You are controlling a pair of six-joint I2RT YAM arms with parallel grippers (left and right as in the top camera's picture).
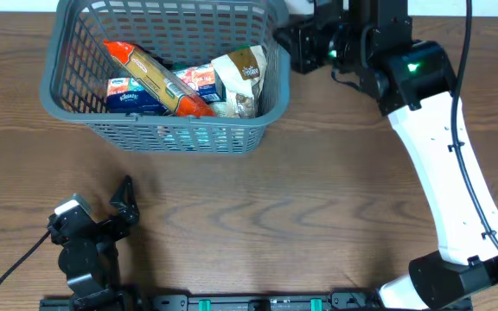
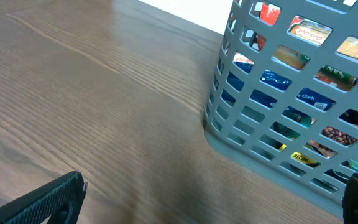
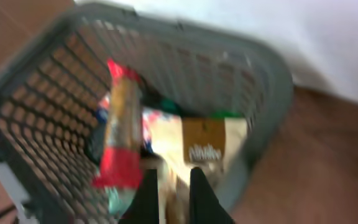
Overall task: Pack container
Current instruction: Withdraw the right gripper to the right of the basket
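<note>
The dark grey lattice container (image 1: 162,131) stands at the back left of the wooden table. It holds a long orange-red packet (image 1: 154,79), a blue box (image 1: 128,97), a red-white pack (image 1: 199,79) and a tan-white bag (image 1: 242,76). My right gripper (image 1: 285,45) hovers just outside the container's right rim. In the right wrist view its fingers (image 3: 174,182) are almost together with nothing between them, above the bag (image 3: 207,146) and the container (image 3: 272,74). My left gripper (image 1: 126,197) is open and empty near the front left; the container (image 2: 260,127) lies ahead of its fingers (image 2: 216,186).
Bare wood table lies between the container and the left gripper. The right arm's white link (image 1: 443,155) crosses the right side of the table. A black rail (image 1: 258,302) runs along the front edge.
</note>
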